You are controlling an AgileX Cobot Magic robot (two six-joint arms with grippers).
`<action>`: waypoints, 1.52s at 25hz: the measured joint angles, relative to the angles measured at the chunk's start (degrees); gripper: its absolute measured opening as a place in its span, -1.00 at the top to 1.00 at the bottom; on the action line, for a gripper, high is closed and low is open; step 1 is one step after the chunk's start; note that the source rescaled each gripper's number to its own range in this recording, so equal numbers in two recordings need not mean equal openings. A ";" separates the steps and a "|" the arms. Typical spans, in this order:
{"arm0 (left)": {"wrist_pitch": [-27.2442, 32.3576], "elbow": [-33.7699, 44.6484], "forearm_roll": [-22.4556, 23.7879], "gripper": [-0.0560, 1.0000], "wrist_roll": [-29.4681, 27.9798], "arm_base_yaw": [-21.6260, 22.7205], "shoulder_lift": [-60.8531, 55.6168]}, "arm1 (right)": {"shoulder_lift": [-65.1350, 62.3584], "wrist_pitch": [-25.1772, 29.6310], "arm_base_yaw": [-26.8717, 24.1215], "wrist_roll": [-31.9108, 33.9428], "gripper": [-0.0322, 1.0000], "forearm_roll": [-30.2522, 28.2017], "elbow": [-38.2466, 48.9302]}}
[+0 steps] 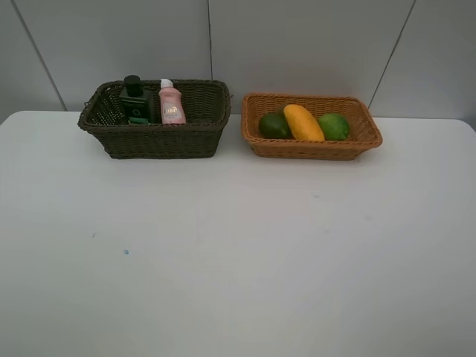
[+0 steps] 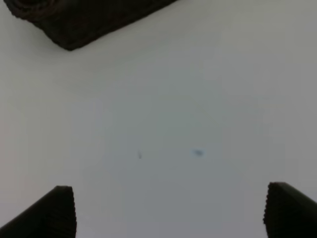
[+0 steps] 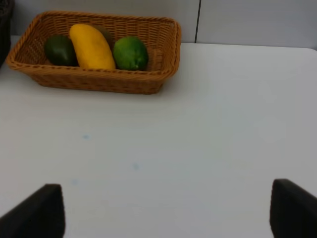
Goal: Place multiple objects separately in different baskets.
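The dark brown-green basket [image 1: 160, 141] stands at the back left and holds a dark green pump bottle [image 1: 134, 98] and a pink white-capped bottle [image 1: 172, 104], both upright. Beside it on the right, the orange-tan basket [image 1: 312, 149] holds a dark green avocado [image 1: 274, 125], a yellow mango [image 1: 303, 123] and a bright green round fruit [image 1: 335, 126]. Neither arm shows in the exterior view. My left gripper [image 2: 168, 218] hangs open over bare table, a corner of the dark basket [image 2: 74, 22] ahead of it. My right gripper [image 3: 166, 213] is open and empty, facing the orange-tan basket [image 3: 99, 80] with the mango [image 3: 91, 47].
The white table [image 1: 238, 245] stretches from the baskets to the near edge, with a few small blue specks [image 1: 126, 252] on it. A grey panelled wall [image 1: 297, 44] rises right behind the baskets.
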 joint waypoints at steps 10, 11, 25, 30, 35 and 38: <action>0.05 0.00 -9.07 -1.00 6.08 14.73 -13.27 | 0.00 0.00 0.00 0.00 -0.99 0.00 0.00; 0.05 0.00 -9.52 -1.00 7.14 15.96 -14.46 | 0.00 0.00 0.00 0.00 -0.99 0.00 0.00; 0.19 0.00 -10.89 -1.00 10.60 19.83 -21.36 | 0.00 0.00 0.00 0.00 -0.99 0.00 0.00; 5.36 -1.53 -11.18 -1.00 10.42 19.83 -21.40 | 0.00 0.00 0.00 0.00 -0.99 0.00 0.00; 12.83 -1.93 -11.24 -1.00 9.76 19.83 -21.40 | 0.00 0.00 0.00 0.00 -0.99 0.00 0.00; 14.40 -1.35 -11.19 -1.00 9.05 19.83 -21.47 | 0.00 0.00 0.00 0.00 -0.99 0.00 0.00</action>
